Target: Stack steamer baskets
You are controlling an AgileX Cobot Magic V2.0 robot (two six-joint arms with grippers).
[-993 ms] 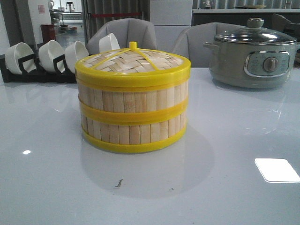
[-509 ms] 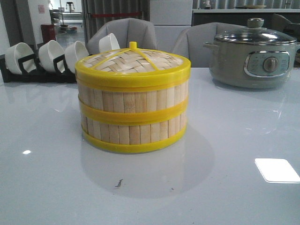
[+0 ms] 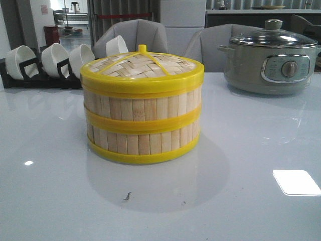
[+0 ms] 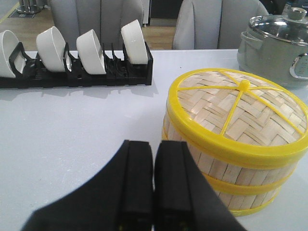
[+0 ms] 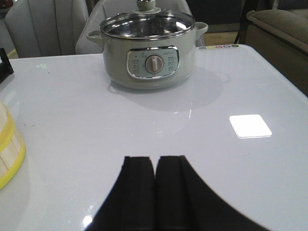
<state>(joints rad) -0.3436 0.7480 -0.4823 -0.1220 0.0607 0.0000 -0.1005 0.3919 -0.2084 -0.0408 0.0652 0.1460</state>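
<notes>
Two steamer baskets (image 3: 143, 123) stand stacked one on the other in the middle of the white table, pale slats with yellow rims, capped by the woven lid (image 3: 143, 68) with its yellow knob. The stack also shows in the left wrist view (image 4: 236, 166) and its edge in the right wrist view (image 5: 8, 144). My left gripper (image 4: 154, 147) is shut and empty, just beside the stack and apart from it. My right gripper (image 5: 155, 161) is shut and empty over bare table, well away from the stack. Neither gripper shows in the front view.
A black rack with several white bowls (image 3: 47, 63) stands at the back left, also in the left wrist view (image 4: 72, 53). A grey-green electric pot with a glass lid (image 3: 273, 60) stands at the back right, also in the right wrist view (image 5: 149, 50). Grey chairs stand behind the table.
</notes>
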